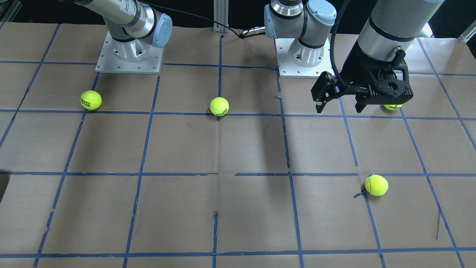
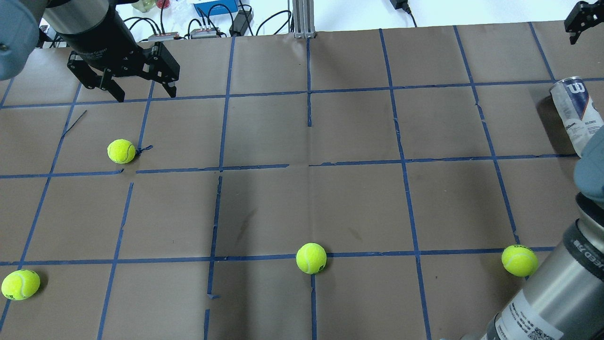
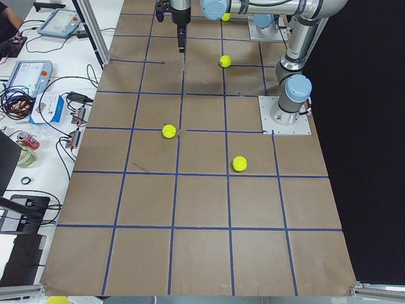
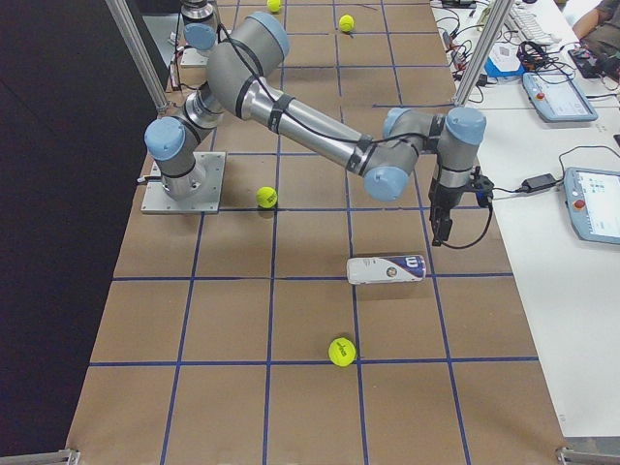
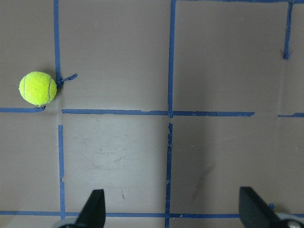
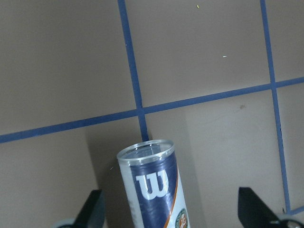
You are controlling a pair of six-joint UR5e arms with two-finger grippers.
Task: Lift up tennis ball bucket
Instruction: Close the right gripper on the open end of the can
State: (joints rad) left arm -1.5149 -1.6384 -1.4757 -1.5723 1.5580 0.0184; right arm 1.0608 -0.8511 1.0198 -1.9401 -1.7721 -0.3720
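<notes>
Robotics lab: arms (image 4: pixel 310 121) bolted on metal plates (image 1: pixel 148 67), brown paper surface (image 1: pixel 241 149) with blue tape grid (image 1: pixel 111 174), control tablets (image 4: pixel 596 203), cables (image 3: pixel 16 101) on side bench (image 4: pixel 581 320).

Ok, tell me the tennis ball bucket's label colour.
Dark blue with a white W on the tennis ball bucket; clearest in right wrist view.

Table (image 1: pixel 241 149) is covered in plain brown paper, gridded with blue tape lines (image 1: pixel 219 74), a few torn or crooked. Tennis balls (image 1: pixel 90 99) are bright yellow-green, some with black lettering. Tennis ball bucket (image 6: pixel 154 190) has a clear wall, silvery rim, dark blue band with white W logo, orange-red edge stripe and white label further along. Left gripper (image 1: pixel 339 108) is black, right gripper (image 4: pixel 441 232) black too. Arms (image 1: pixel 122 15) are silver-grey with pale blue joint caps (image 1: pixel 162 29).
</notes>
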